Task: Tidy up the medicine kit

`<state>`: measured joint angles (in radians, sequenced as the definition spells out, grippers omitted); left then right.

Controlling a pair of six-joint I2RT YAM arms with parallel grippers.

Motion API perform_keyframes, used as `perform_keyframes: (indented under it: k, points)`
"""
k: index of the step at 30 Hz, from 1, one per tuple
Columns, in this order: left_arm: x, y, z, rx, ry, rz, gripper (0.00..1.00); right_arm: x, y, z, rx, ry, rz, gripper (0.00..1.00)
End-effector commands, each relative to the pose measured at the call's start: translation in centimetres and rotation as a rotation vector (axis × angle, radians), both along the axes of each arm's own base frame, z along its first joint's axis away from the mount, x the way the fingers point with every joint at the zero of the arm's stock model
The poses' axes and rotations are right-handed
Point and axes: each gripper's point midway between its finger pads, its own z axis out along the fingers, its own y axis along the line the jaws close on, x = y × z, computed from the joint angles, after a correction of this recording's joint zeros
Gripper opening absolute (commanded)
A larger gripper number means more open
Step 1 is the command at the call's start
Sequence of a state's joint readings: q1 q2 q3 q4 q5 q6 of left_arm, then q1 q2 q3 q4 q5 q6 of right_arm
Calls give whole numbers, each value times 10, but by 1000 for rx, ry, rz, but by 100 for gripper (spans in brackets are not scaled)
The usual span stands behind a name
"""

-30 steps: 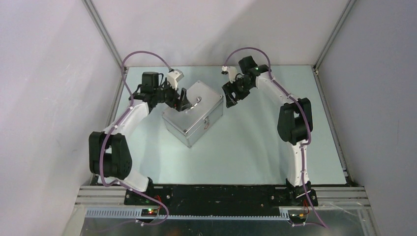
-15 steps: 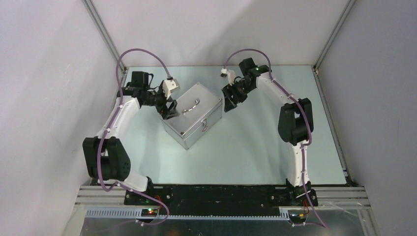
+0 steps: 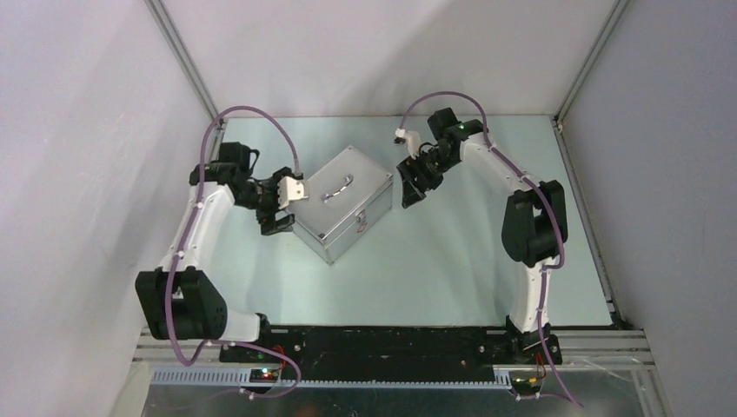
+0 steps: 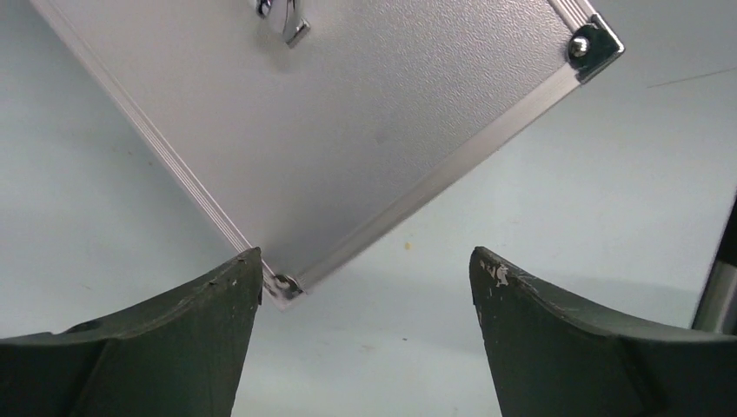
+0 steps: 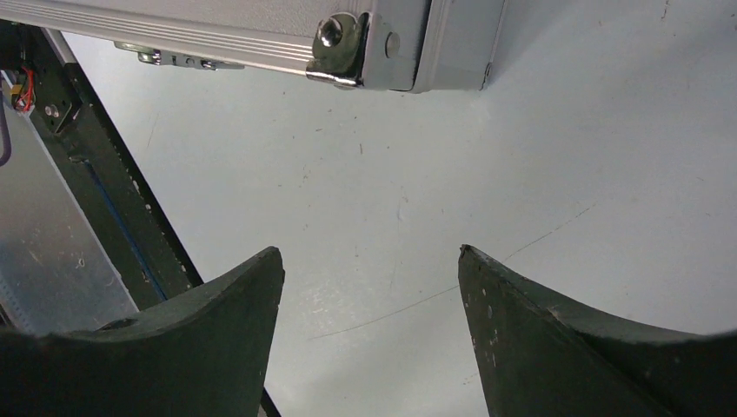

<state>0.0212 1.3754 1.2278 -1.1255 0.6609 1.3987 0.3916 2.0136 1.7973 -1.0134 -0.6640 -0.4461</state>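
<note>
The medicine kit [image 3: 341, 201] is a silver aluminium case, lid shut, lying diagonally mid-table with a curved metal handle [image 3: 337, 188] on its lid. My left gripper [image 3: 276, 222] hangs just off the case's left corner, open, nothing between its fingers. In the left wrist view the kit's lid [image 4: 348, 122] fills the top and its near corner sits beside my left finger [image 4: 174, 339]; the left gripper [image 4: 365, 265] is over bare table. My right gripper [image 3: 408, 187] stands open beside the case's right corner. The right wrist view shows that corner [image 5: 356, 48] above the empty right gripper [image 5: 372, 261].
The pale table [image 3: 434, 261] is bounded by grey enclosure walls with metal frame posts [image 3: 187, 61] at left and right. The black base rail [image 3: 382, 343] carrying both arms runs along the near edge. Purple cables loop above each arm.
My left gripper has pulled back from over the lid near the handle to the case's left corner, the arm swinging left and nearer. The right gripper shifted slightly nearer. The case shifted slightly left and nearer.
</note>
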Motion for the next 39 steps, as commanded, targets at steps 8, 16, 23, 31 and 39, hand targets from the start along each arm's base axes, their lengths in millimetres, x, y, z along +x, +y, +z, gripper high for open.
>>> perform_keyframes:
  k: [8,16,23,31,39]
  points:
    - [34,-44,-25,-5,-116,166,86,6,-2,14,-28,-79,-18,78]
    - [66,-99,-24,-224,-142,384,86,13,-16,10,-36,-69,-76,78]
    - [103,-151,1,-431,-22,473,88,18,-17,37,210,102,-151,80]
    - [89,-114,15,-374,13,400,96,63,-48,39,469,302,-298,82]
    - [106,-109,22,-430,231,530,94,112,-42,42,695,391,-243,82]
